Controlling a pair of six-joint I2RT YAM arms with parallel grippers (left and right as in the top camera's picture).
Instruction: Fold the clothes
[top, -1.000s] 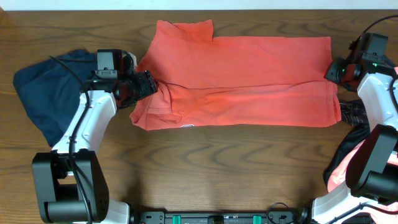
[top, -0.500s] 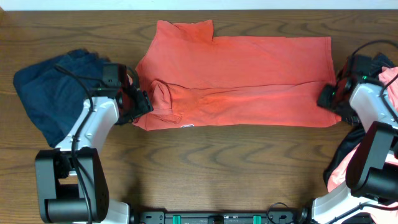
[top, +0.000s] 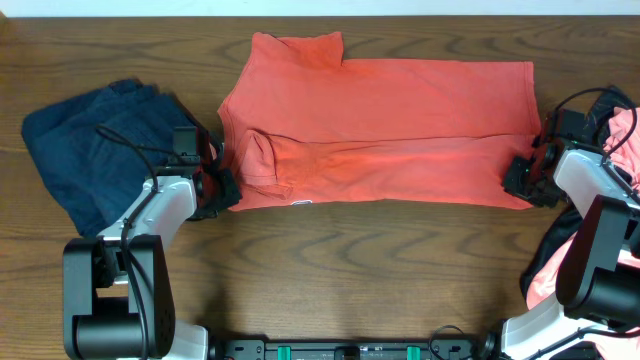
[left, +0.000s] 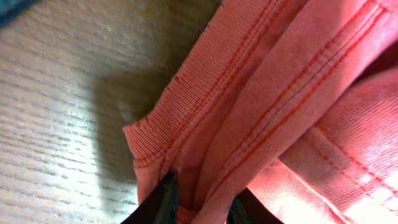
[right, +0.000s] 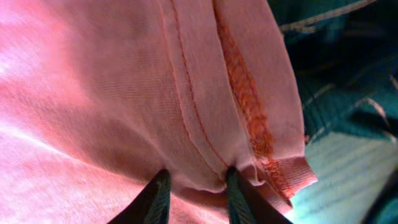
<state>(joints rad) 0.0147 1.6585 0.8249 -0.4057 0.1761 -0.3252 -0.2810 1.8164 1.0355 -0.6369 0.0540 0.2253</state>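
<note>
Two corners of the orange shirt (top: 380, 130), which lies lengthwise left to right across the upper middle of the worktop (top: 330, 280), are at the grippers: left fingers (left: 163, 202) still closing on the lower-left one, right fingers (right: 157, 198) still part open at the lower-right hem, with the lower edge running between them.

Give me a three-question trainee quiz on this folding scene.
1. True or false: the left gripper is shut on the navy cloth.
2. Which part of the shirt is the right gripper at? A) a near corner B) the collar C) a far corner
3. Fill in: on the table, the navy cloth lies on the robot's ___ side of the shirt.
Key: 1 false, it is still closing on the shirt; 2 A; 3 left.
</note>
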